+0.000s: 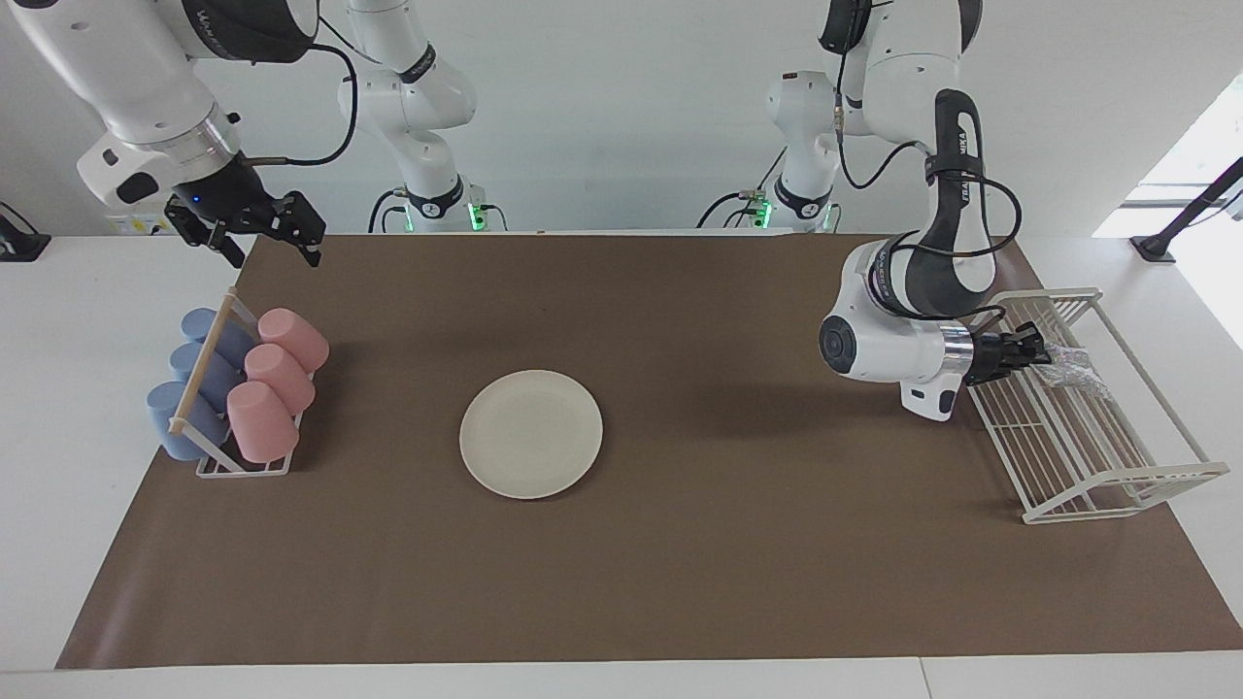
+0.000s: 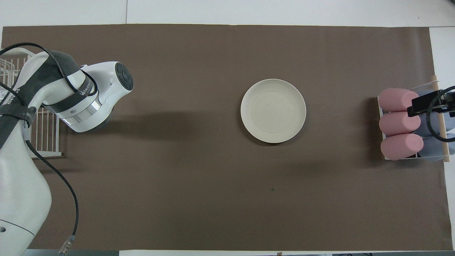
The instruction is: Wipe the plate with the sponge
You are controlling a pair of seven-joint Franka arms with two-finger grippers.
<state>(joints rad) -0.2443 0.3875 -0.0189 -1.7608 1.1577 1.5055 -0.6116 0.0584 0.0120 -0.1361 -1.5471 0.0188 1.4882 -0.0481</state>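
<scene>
The cream-white plate (image 1: 531,434) (image 2: 273,111) lies flat in the middle of the brown mat with nothing on it. My left gripper (image 1: 1047,353) reaches sideways over the white wire rack at the left arm's end of the table and is shut on the silvery crinkled sponge (image 1: 1073,367). In the overhead view the left arm's own body hides this hand and the sponge. My right gripper (image 1: 275,243) (image 2: 421,106) hangs open and holds nothing, up in the air over the cup rack at the right arm's end.
The white wire rack (image 1: 1068,456) (image 2: 42,138) stands on the mat's edge under the left hand. A small rack with pink cups (image 1: 272,379) (image 2: 400,122) and blue cups (image 1: 194,379) lies at the right arm's end. The brown mat (image 1: 738,544) surrounds the plate.
</scene>
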